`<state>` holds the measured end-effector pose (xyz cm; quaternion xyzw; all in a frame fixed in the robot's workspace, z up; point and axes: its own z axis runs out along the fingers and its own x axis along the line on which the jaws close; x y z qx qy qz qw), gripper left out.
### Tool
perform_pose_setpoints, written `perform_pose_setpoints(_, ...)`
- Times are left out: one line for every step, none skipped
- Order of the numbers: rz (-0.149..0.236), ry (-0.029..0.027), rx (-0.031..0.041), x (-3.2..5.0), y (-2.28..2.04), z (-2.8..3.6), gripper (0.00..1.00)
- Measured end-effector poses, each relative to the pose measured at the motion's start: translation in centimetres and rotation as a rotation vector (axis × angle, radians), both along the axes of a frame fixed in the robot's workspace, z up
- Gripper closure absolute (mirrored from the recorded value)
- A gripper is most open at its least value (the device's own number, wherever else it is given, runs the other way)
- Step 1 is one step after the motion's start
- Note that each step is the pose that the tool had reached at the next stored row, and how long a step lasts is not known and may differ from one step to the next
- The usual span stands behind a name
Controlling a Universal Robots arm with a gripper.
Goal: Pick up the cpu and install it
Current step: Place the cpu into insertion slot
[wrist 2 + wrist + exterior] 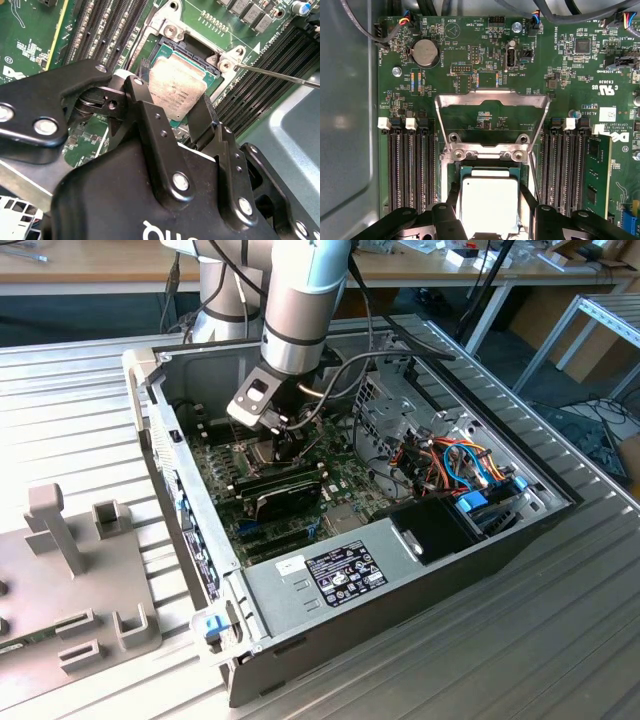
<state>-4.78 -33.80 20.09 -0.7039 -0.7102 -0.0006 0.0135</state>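
Observation:
The cpu [177,85] [490,200], a small square chip with a dull silver top, lies at the dark socket [150,55] on the green motherboard [470,60]. Whether it is fully seated I cannot tell. My gripper [172,95] [490,200] hangs straight over it, with one black finger [145,107] against each of two opposite sides of the chip, shut on it. The socket's hinged metal frame [492,100] stands folded open beyond the chip. In the exterior view the gripper [285,445] reaches down into the open computer case and hides part of the chip.
Memory slots [410,170] [567,170] flank the socket on both sides. A thin metal lever [275,75] sticks out beside it. A black module [285,490], a power supply [335,570], coloured cables [460,465] and the case walls [180,490] crowd around.

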Motion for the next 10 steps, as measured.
perform_pose_setpoints(0.0, 0.0, 0.0004, 0.0, 0.0, 0.0, 0.45)
perform_pose_setpoints(0.0, -0.0001, 0.0005, 0.0, 0.0, 0.0, 0.45)
perform_pose_setpoints(0.0, 0.0, 0.0006, 0.0, 0.0, 0.0, 0.45)
perform_pose_setpoints(0.0, 0.0, 0.0008, 0.0, 0.0, -0.03, 0.45)
perform_pose_setpoints(0.0, 0.0001, 0.0004, 0.0, -0.01, -0.07, 0.45)
perform_pose_setpoints(0.0, 0.0002, 0.0003, 0.0, -0.01, -0.07, 0.45)
perform_pose_setpoints(0.0, 0.0001, 0.0004, 0.0, -0.01, -0.07, 0.45)
perform_pose_setpoints(0.0, 0.0001, 0.0005, 0.0, 0.0, -0.08, 0.45)
perform_pose_setpoints(0.0, -0.0001, 0.0007, 0.0, 0.0, -0.12, 0.45)
perform_pose_setpoints(0.0, 0.0001, 0.0006, 0.0, 0.0, -0.15, 0.45)
